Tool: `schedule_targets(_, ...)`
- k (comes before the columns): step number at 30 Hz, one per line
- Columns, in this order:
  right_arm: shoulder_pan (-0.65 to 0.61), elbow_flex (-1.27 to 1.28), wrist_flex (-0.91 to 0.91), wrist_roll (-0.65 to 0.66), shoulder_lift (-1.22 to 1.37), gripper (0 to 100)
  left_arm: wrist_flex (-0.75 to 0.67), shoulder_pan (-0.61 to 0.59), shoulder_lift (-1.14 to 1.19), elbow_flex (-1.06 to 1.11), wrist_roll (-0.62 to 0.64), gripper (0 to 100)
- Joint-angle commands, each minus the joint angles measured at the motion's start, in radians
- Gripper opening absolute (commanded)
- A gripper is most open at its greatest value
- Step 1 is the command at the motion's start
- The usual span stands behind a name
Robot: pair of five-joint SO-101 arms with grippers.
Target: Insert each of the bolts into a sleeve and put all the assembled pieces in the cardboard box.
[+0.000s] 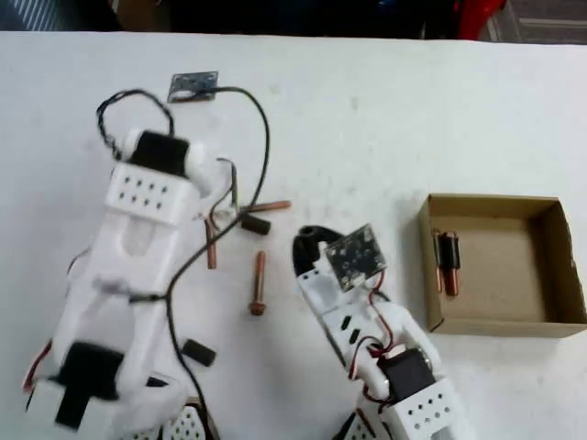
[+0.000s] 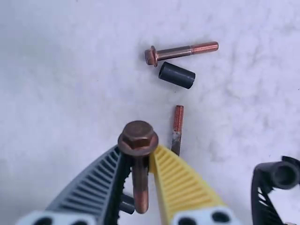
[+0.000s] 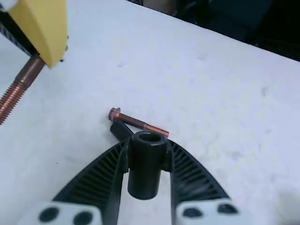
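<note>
My left gripper is shut on a copper bolt, head outward, held above the table. My right gripper is shut on a black sleeve, its bore facing outward. In the high view the left gripper and its bolt hang left of the right gripper, a short gap apart. A loose bolt and a loose sleeve lie between them. Another bolt lies nearer the front. The cardboard box at right holds assembled pieces.
One more black sleeve lies beside the left arm's base. A black cable loops over the table from a small board at the back. The table's far edge runs along the top.
</note>
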Motion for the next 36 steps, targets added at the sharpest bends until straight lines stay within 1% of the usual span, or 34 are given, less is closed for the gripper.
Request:
schedule_targets(1,-0.048,0.02,-0.114,0.0,-0.013,1.6,-0.101,-0.005,-0.206,0.098,-0.015,2)
schedule_targets(5,-0.051,0.029,-0.162,0.0,-0.013,1.6,-0.187,-0.004,-0.343,0.206,-0.025,2)
schedule_targets(8,-0.054,0.029,-0.191,0.0,-0.013,1.6,-0.252,0.002,-0.44,0.285,-0.071,2)
schedule_targets(14,-0.133,0.038,-0.278,0.0,-0.012,1.6,-0.382,-0.001,-0.641,0.442,-0.081,2)
schedule_targets(17,-0.166,0.086,-0.357,0.0,-0.015,1.6,-0.433,0.002,-0.74,0.508,-0.124,2)
schedule_targets(21,-0.171,0.157,-0.487,0.0,-0.007,1.6,-0.505,-0.005,-0.874,0.591,-0.187,2)
schedule_targets(26,-0.171,0.155,-0.484,0.0,-0.007,1.6,-0.598,0.004,-1.04,0.704,-0.252,2)
schedule_targets(33,-0.173,0.155,-0.456,0.0,-0.013,1.6,-0.779,0.007,-1.259,0.862,-0.256,2)
schedule_targets(36,-0.173,0.155,-0.441,0.0,-0.01,1.6,-0.842,0.047,-1.333,0.918,-0.256,2)
